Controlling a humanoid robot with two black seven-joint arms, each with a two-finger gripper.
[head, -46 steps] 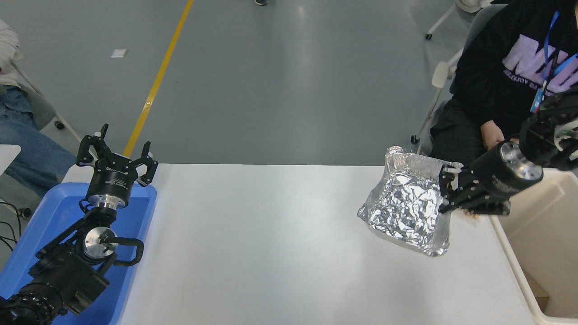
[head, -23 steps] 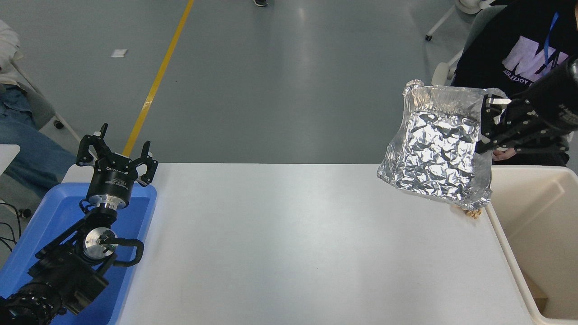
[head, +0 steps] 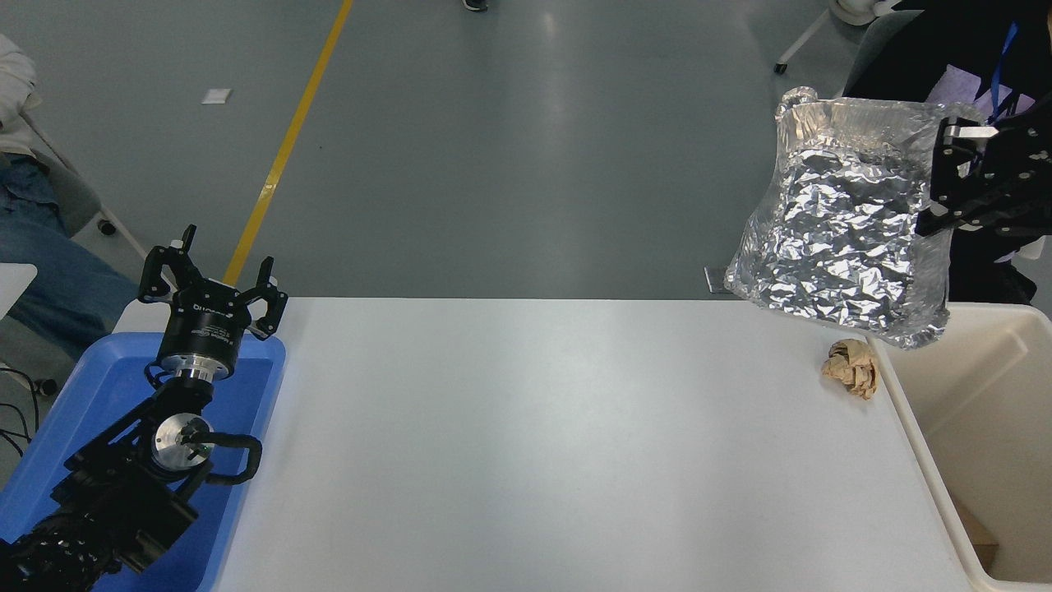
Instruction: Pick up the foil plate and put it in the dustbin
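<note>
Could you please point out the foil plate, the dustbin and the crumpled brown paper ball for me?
foil plate (head: 842, 234): head view, its crinkled middle.
dustbin (head: 912, 427): head view, its near-left rim.
brown paper ball (head: 852, 367): head view, its centre.

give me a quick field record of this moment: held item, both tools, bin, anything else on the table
held item: foil plate, tilted, lifted clear of the table
right tool: right tool shut on the plate's right rim
left tool: left tool open, parked over the blue tray
bin: dustbin at the table's right edge, the plate not yet inside it
also on table: crumpled brown paper ball beside the bin
surface: white table
</note>
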